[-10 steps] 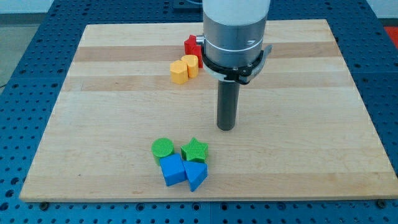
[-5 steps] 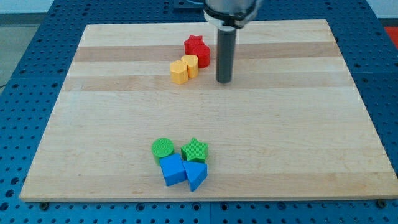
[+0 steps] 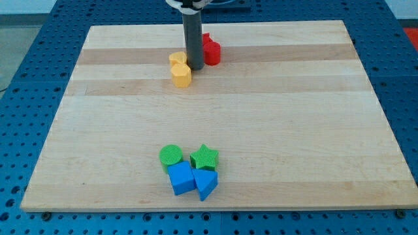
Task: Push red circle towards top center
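Note:
The red circle (image 3: 213, 54) lies near the view's top centre of the wooden board (image 3: 307, 124), touching a red star (image 3: 207, 40) just above it. My tip (image 3: 194, 67) stands directly left of the red circle, touching or almost touching it. The rod hides the left edge of both red blocks. Two yellow blocks lie left of the tip: one (image 3: 177, 60) above, the other (image 3: 181, 76) below and slightly right.
A cluster sits near the view's bottom centre: a green circle (image 3: 171, 155), a green star (image 3: 204, 157), a blue cube (image 3: 181, 177) and a blue triangle (image 3: 206, 184).
My tip has moved from the board's middle up and left, ending between the yellow and red blocks. The two yellow blocks were shoved left. The red blocks shifted slightly up.

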### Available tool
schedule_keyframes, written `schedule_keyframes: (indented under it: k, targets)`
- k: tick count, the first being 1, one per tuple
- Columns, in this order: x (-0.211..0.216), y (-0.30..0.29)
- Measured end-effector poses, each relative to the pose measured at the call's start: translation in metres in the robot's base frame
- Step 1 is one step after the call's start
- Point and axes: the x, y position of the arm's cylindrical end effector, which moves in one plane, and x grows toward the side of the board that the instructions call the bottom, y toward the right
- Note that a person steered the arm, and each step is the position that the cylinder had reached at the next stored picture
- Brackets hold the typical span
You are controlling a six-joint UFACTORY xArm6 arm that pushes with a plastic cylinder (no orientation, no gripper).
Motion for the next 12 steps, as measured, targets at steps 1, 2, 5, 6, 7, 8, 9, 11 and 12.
schedule_keyframes:
  k: [1, 2, 5, 6, 7, 8, 9, 11, 12]
  targets:
    - [0.001, 0.003]
    - [-0.01, 0.013]
    - [-0.027, 0.034]
    - [-0.012, 0.051]
    - [-0.015, 0.072]
    - [-0.045, 0.072]
    - [-0.063, 0.07]
    - [-0.05, 0.073]
    - [-0.058, 0.072]
